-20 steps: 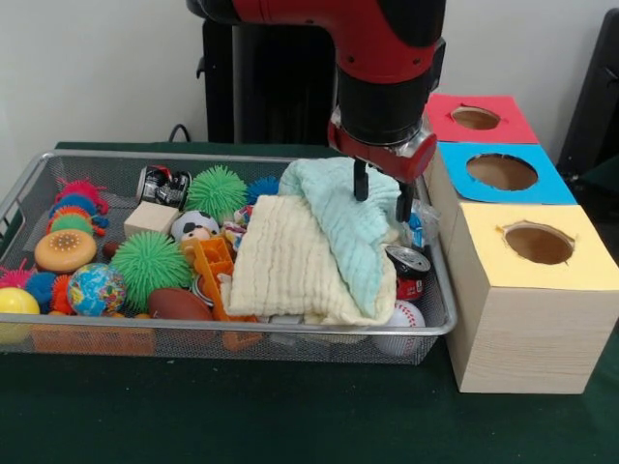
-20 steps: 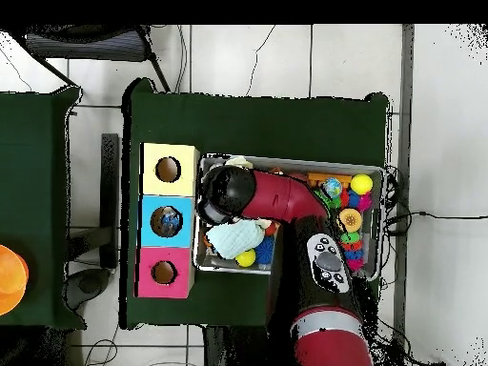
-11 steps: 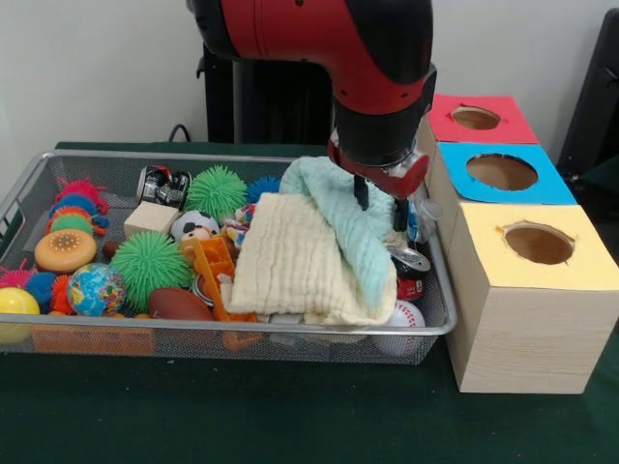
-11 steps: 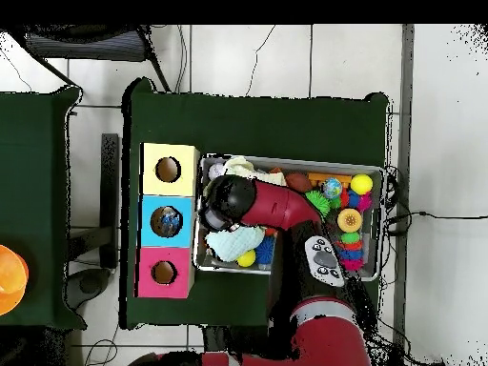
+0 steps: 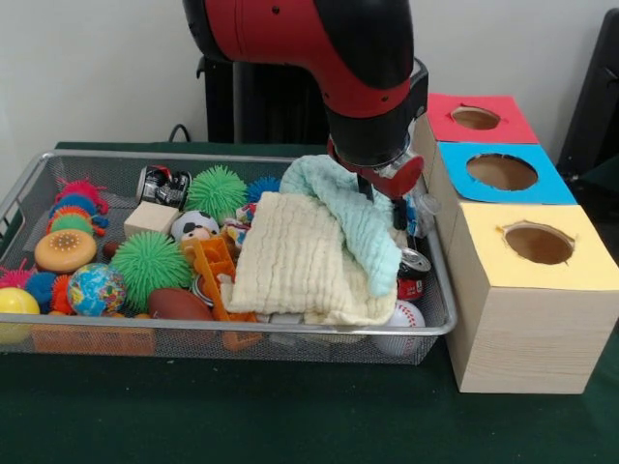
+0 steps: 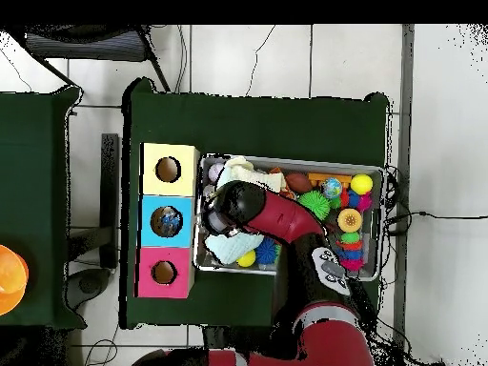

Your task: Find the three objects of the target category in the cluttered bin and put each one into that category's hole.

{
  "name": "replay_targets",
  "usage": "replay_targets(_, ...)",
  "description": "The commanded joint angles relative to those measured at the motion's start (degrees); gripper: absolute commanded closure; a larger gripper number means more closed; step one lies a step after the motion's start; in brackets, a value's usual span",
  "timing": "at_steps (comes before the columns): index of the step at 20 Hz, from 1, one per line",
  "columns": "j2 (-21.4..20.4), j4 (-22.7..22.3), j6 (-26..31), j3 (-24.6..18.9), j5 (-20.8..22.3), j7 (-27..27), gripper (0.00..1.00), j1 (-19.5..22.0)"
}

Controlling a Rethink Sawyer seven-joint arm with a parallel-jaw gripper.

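- The target things cannot be told apart from the pictures; the wire mesh bin [image 5: 58, 174] is holding a heap of toys and cloths, and three wooden boxes are standing just beside it at 3 o'clock in the front view.
- The gripper [image 5: 380, 198] is hanging low over the bin's 3 o'clock end, its black fingers [image 5: 366, 188] sinking into the folds of a mint green cloth [image 5: 353, 217]; whether they are spread or pinched cannot be told.
- The mint cloth is lying over a cream cloth [image 5: 290, 261], which is covering the bin's middle.
- A soda can [image 5: 413, 274] is lying at 3 o'clock of the cloths, with a baseball [image 5: 404, 316] below it at the bin's corner.
- The yellow-topped box [image 5: 571, 266], blue-topped box [image 5: 551, 188] and red-topped box [image 5: 513, 121] are each showing a round hole.
- Toward 9 o'clock, a green spiky ball [image 5: 147, 261], a globe ball [image 5: 95, 288] and a toy football [image 5: 177, 304] are resting.
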State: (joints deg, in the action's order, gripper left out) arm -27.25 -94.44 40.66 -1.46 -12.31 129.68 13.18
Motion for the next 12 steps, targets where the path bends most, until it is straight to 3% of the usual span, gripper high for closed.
replay_targets(1, 2.28, -4.32, -6.94, -2.25, -4.84, 11.93, 0.0, 1.03)
replay_targets(7, 0.66, -6.87, -11.13, -4.32, -7.36, 9.94, 0.0, 1.74)
replay_targets(12, -1.21, -7.91, -11.43, -3.54, -8.02, 9.93, 0.0, 0.68)
